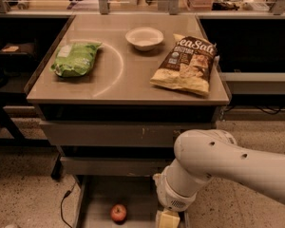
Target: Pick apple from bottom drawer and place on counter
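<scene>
Apple lies in bottom drawer, near gripper.

The white arm reaches in from the right edge, bends at a rounded elbow and drops steeply into a ringed wrist. Below it the gripper (only its pale yellowish base shows) points downward, cut off by the bottom edge of the view.

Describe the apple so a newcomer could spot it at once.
Below the tan counter, the bottom drawer stands open near the floor. The apple lies on its grey floor, near the arm's tool. It is the only small round red thing; the green bag, the chip bag and the bowl sit up on the counter.
</scene>
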Action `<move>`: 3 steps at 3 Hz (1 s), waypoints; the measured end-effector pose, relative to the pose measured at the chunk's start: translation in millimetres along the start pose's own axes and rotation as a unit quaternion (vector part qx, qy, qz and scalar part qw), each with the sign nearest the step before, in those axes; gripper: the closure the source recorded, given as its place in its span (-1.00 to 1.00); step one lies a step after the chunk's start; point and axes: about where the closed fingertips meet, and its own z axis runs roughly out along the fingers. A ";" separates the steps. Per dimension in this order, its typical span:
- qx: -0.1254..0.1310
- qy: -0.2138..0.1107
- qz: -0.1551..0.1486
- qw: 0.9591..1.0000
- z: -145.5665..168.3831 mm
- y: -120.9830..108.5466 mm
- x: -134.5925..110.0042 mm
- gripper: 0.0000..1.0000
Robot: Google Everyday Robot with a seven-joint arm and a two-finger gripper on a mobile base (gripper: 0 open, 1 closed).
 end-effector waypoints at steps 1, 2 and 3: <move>-0.012 -0.014 0.018 1.000 34.4 -7.6 8.5 -1.00; -0.008 -0.034 0.062 0.997 93.2 -35.6 37.3 -1.00; 0.019 -0.049 0.101 0.994 135.4 -74.3 63.5 -1.00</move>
